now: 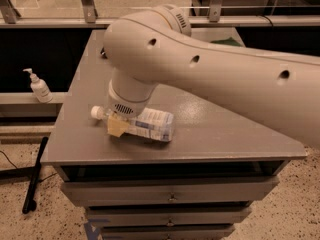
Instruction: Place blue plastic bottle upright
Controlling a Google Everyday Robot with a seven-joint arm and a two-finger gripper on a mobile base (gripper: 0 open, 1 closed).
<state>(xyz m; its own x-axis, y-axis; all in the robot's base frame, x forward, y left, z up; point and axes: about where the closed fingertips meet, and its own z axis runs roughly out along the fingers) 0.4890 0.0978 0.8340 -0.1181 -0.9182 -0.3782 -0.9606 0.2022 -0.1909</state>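
The gripper (118, 128) hangs from the round wrist of the cream arm (225, 74) and is down at the near left part of the grey table (225, 134), its tan end right against the neck end of the blue plastic bottle (152, 125). It is closing on the bottle, though the wrist hides most of it. The bottle lies on its side on the tabletop, not upright, with its white cap (96, 112) pointing left and slightly far and its labelled body (pale blue and white wrap) stretching right toward the near edge. The arm sweeps in from the right side of the scene and covers much of the table's far half. Under the tabletop, at the near side, sits a stack of grey drawers (170, 189). Well to the left, off the table, a small white pump dispenser (39, 86) stands upright on a low ledge. Below it, a dark stick (35, 176) lies on the speckled floor (295, 209).
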